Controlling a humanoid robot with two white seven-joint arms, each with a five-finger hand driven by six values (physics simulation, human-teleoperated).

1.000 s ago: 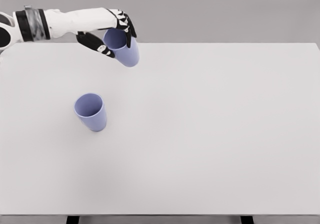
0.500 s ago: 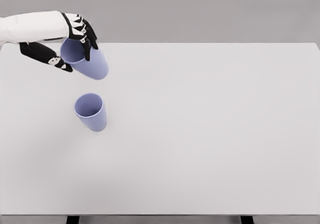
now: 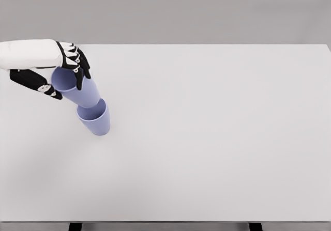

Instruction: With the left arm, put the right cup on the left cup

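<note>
The held lilac plastic cup (image 3: 77, 89) was lowered by the left hand (image 3: 57, 73), fingers clamped on its rim, base now entering the standing lilac cup (image 3: 95, 120) on the white tabletop (image 3: 217, 138); seating depth hidden.

This is no home or shop but a bare test stage drawn by a simulator. A plain white counter (image 3: 217, 138) fills nearly the whole view, its surface smooth and evenly lit with only soft shadows. Behind it, toward 12 o'clock, stands a flat grey wall (image 3: 207, 11) with no texture or furnishing. At 6 o'clock two dark legs (image 3: 75, 226) show under the near edge. The only goods, at 9 o'clock, are two identical lilac cups (image 3: 95, 118), uniformly coloured like rendered models.
</note>
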